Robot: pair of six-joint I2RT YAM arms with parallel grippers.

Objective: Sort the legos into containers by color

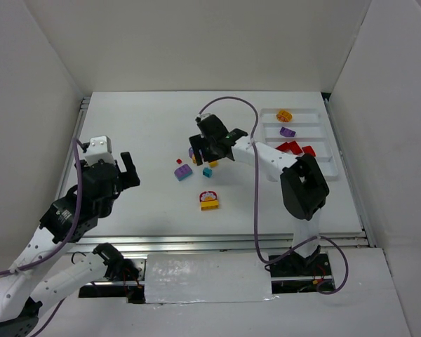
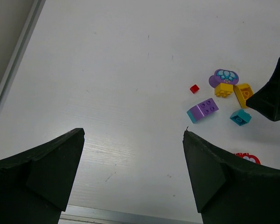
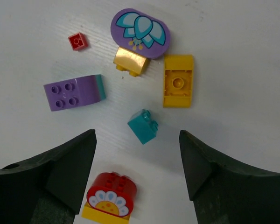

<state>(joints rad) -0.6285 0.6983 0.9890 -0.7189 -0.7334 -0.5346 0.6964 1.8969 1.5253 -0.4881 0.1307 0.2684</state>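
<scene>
Legos [image 1: 183,171] lie scattered at the centre of the overhead frame, with several already in the white tray [image 1: 310,115] at upper right. Risk, as judged: the teal brick [image 3: 143,126] sits skewed to the fingers, so closing on its corners could spin it or squirt it out. The finger at lower left of the wrist frame may also nudge the red-and-yellow flower brick [image 3: 109,196] just below. The teal brick lies well below the fingertips of the right gripper [image 3: 136,140], untouched; jaws well apart, holding nothing. Left gripper [image 2: 133,135], at frame left overhead: fully spread, empty.
</scene>
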